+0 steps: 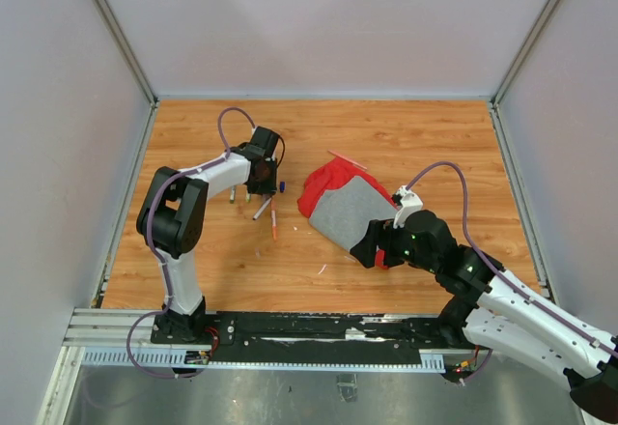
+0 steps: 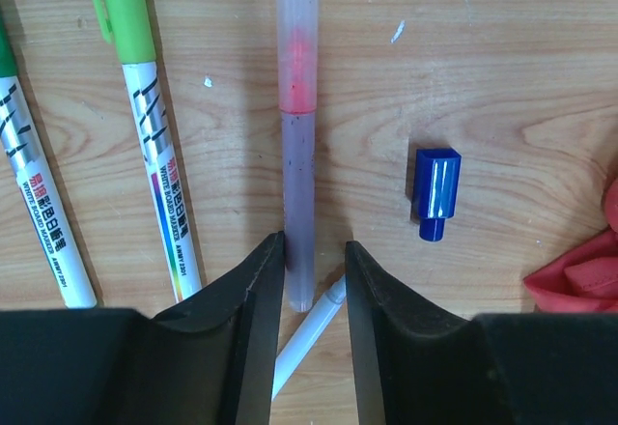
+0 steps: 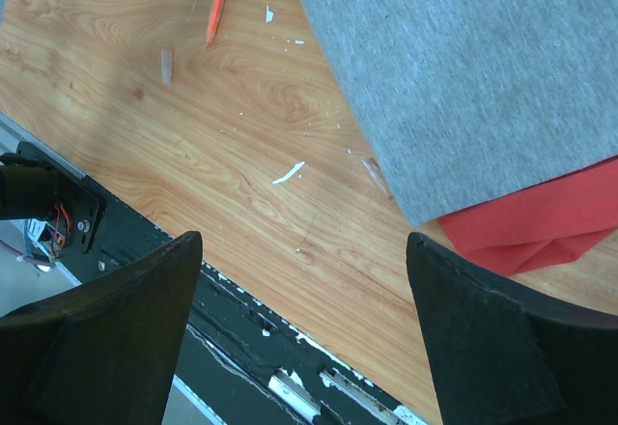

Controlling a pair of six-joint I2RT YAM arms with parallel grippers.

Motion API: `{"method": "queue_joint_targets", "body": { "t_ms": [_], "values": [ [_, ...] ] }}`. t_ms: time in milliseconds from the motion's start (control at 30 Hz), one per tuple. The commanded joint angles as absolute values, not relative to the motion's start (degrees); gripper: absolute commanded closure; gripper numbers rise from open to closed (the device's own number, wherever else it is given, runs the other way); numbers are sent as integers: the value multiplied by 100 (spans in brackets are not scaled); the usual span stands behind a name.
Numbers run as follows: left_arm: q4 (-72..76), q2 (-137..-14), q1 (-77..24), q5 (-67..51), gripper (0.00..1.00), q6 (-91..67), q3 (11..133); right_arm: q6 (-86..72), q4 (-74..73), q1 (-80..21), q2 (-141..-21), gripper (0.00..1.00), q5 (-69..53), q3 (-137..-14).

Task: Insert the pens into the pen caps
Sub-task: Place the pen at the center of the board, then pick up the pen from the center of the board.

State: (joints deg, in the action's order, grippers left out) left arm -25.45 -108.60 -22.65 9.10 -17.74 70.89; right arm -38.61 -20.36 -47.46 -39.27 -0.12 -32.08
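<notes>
In the left wrist view my left gripper [image 2: 314, 251] is low over the wood, jaws narrowly apart around the near end of a translucent greyish-purple pen [image 2: 297, 164] with a pink tip under a clear cap. The pen touches the left finger only. A white pen [image 2: 307, 336] lies under it. Two green-capped pens [image 2: 154, 145] lie to the left and a blue pen cap [image 2: 436, 191] to the right. In the top view the left gripper [image 1: 263, 179] is above the pens [image 1: 263, 209]. My right gripper [image 1: 372, 251] is wide open and empty over the near edge of the red-and-grey cloth.
A red-and-grey cloth [image 1: 346, 208] lies mid-table, between the arms; it also shows in the right wrist view [image 3: 463, 77]. An orange-tipped pen [image 3: 218, 5] and a small clear tube [image 3: 166, 66] lie on the wood. The black front rail [image 1: 319, 330] runs along the near edge.
</notes>
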Motion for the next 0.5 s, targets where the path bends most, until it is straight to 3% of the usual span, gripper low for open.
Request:
{"method": "queue_joint_targets", "body": {
  "t_ms": [0,467],
  "values": [
    [-2728,-10557,-2329,786,62,-1745,7235,-3861,-1925,-4607,-3920,13,-98,-3170],
    [-2669,-8880,-2412,761,56,-1787,6673,-3504,-2319,-4610,-4062,13,351,-3468]
  ]
}}
